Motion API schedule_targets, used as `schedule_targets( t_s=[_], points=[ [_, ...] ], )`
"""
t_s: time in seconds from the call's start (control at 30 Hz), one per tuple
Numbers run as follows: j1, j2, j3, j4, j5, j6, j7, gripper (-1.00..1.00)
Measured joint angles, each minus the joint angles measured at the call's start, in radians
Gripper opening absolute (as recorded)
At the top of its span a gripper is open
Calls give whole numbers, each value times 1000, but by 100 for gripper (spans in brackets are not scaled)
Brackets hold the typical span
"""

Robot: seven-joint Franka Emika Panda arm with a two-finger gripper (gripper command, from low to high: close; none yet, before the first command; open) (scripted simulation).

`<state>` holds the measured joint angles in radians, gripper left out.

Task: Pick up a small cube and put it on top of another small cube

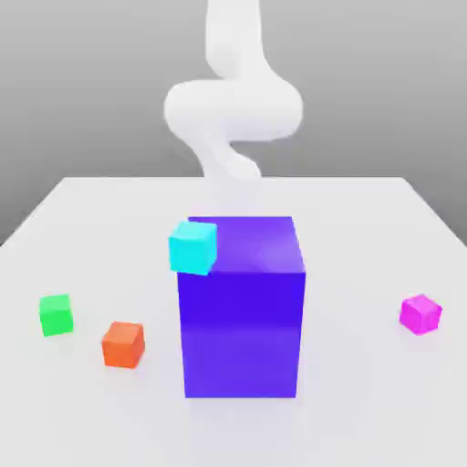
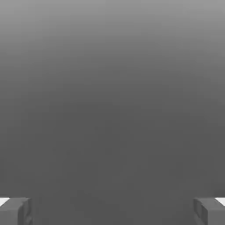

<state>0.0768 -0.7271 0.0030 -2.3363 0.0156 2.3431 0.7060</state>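
Observation:
The small magenta cube (image 1: 420, 314) lies on the white table (image 1: 365, 228) at the exterior view's right. Far across at the exterior view's left sits the small bright green cube (image 1: 56, 315), the same size. In the hand view my gripper (image 2: 112, 212) is open: its two grey fingertips (image 2: 15, 211) stand wide apart with nothing but plain grey between them. My white arm (image 1: 233, 105) rises behind the big block, away from both small cubes.
A big blue-purple block (image 1: 242, 310) stands mid-table between the two small cubes. A cyan cube (image 1: 193, 246) sits at its upper corner on the exterior view's left. An orange cube (image 1: 123, 344) lies close to the green one.

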Motion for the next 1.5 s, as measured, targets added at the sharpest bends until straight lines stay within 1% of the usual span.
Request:
schedule_targets(
  t_s=[0.33,0.53,0.7,0.8,0.9,1.03,1.13,1.17,1.37,1.43,1.5],
  points=[
    [299,294,39,-147,56,176,-375,0],
    [447,466,97,-234,79,279,-588,0],
    [549,610,164,-306,66,367,-743,0],
    [619,698,206,-350,27,420,-813,0],
    [685,786,225,-394,-50,472,-857,0],
    [728,925,169,-386,-172,573,-803,0],
    [793,1032,93,-365,-224,659,-764,0],
    [804,1052,81,-361,-231,675,-758,-100],
    [810,1062,74,-358,-236,681,-753,-100],
    [792,1025,96,-366,-221,652,-766,-100],
    [763,961,133,-380,-185,601,-795,-100]
  ],
)
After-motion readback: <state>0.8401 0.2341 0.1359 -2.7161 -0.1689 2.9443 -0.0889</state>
